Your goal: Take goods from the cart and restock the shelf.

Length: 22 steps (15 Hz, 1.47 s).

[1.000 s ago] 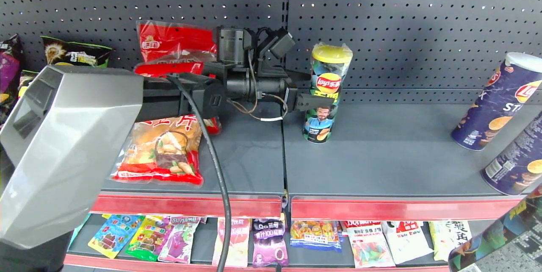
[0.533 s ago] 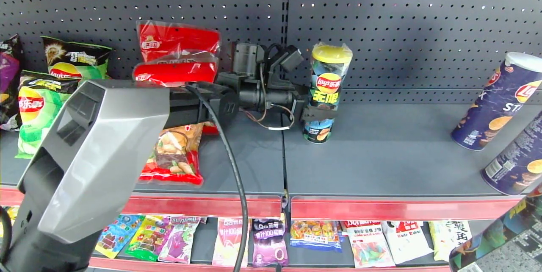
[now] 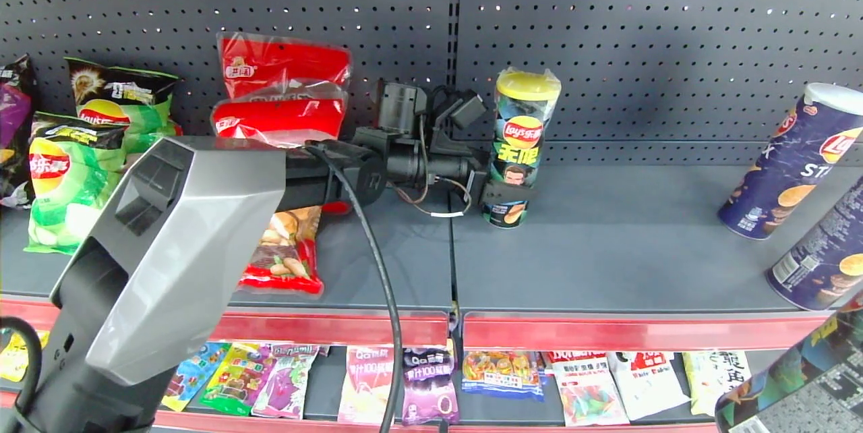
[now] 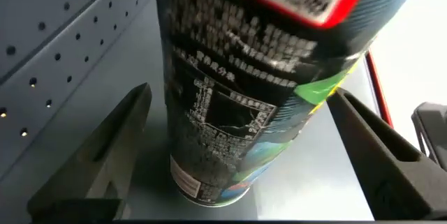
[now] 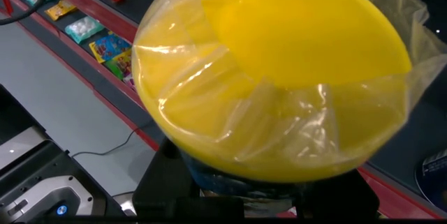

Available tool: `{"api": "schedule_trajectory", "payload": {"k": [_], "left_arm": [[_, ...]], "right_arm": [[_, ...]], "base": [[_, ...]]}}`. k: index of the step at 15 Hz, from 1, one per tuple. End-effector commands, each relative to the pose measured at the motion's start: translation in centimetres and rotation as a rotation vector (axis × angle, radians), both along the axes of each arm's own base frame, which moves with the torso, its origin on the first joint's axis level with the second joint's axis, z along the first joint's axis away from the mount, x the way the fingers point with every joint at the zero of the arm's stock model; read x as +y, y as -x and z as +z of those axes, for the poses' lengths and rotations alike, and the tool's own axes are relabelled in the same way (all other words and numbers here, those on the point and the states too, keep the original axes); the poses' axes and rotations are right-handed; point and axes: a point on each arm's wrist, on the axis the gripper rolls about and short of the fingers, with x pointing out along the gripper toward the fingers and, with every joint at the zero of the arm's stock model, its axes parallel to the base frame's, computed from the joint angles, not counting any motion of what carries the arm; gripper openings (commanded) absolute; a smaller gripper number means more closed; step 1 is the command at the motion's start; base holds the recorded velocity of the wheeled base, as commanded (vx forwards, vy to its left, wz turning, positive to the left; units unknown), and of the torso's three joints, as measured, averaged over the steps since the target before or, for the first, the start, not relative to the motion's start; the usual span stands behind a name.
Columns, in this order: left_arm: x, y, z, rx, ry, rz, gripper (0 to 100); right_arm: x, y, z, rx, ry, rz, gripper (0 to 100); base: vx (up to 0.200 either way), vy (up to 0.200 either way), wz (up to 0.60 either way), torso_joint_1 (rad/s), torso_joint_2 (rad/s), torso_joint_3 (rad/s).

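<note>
A chip can (image 3: 520,129) with a yellow lid under clear wrap stands upright at the middle of the upper shelf (image 3: 634,251), close to the pegboard. My left gripper (image 3: 507,191) is open around its lower part. In the left wrist view the can (image 4: 230,112) stands between the two fingers (image 4: 105,161), with a gap on each side. A second can of the same kind, its yellow lid (image 5: 293,63) facing the camera, sits in my right gripper (image 5: 251,199). That can (image 3: 795,386) shows at the bottom right corner of the head view, in front of the shelf.
Red snack bags (image 3: 283,75) lean behind my left arm and a peanut bag (image 3: 290,244) lies under it. Green chip bags (image 3: 67,170) stand at the far left, two tall blue cans (image 3: 789,163) at the right. Candy bags (image 3: 431,386) fill the lower shelf.
My left arm has pushed further right and its gripper has slid down the standing can from mid-height to its lower part. The can has stayed where it was.
</note>
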Motion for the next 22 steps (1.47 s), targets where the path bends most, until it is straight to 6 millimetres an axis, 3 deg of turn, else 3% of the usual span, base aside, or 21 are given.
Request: {"api": "schedule_trajectory", "payload": {"k": [1, 2, 7, 11, 13, 22], "left_arm": [[-0.2, -0.1, -0.5, 0.004, -0.007, 0.006, 100], [-0.2, -0.2, -0.7, 0.011, -0.010, 0.011, 0], [-0.1, -0.1, -0.5, 0.002, -0.009, 0.011, 0], [0.0, 0.3, 0.9, -0.028, 0.003, 0.015, 0], [0.8, 1.5, 4.6, -0.089, 0.039, 0.041, 0], [3.0, 5.1, 4.0, -0.033, -0.012, 0.069, 0]], "right_arm": [[0.0, 0.0, 0.1, -0.002, 0.000, 0.001, 0], [0.0, 0.0, 0.1, -0.004, -0.001, 0.001, 0], [0.0, 0.1, 0.1, -0.004, -0.001, 0.003, 0], [0.0, 0.1, 0.1, -0.002, -0.004, 0.002, 0], [0.0, 0.1, 0.1, -0.003, -0.004, 0.002, 0], [0.0, 0.1, 0.1, -0.006, -0.005, 0.005, 0]], "base": [[0.000, 0.000, 0.00, 0.000, 0.00, 0.000], [0.000, 0.000, 0.00, 0.000, 0.00, 0.000], [0.000, 0.000, 0.00, 0.000, 0.00, 0.000], [0.000, 0.000, 0.00, 0.000, 0.00, 0.000], [0.000, 0.000, 0.00, 0.000, 0.00, 0.000], [0.000, 0.000, 0.00, 0.000, 0.00, 0.000]]}}
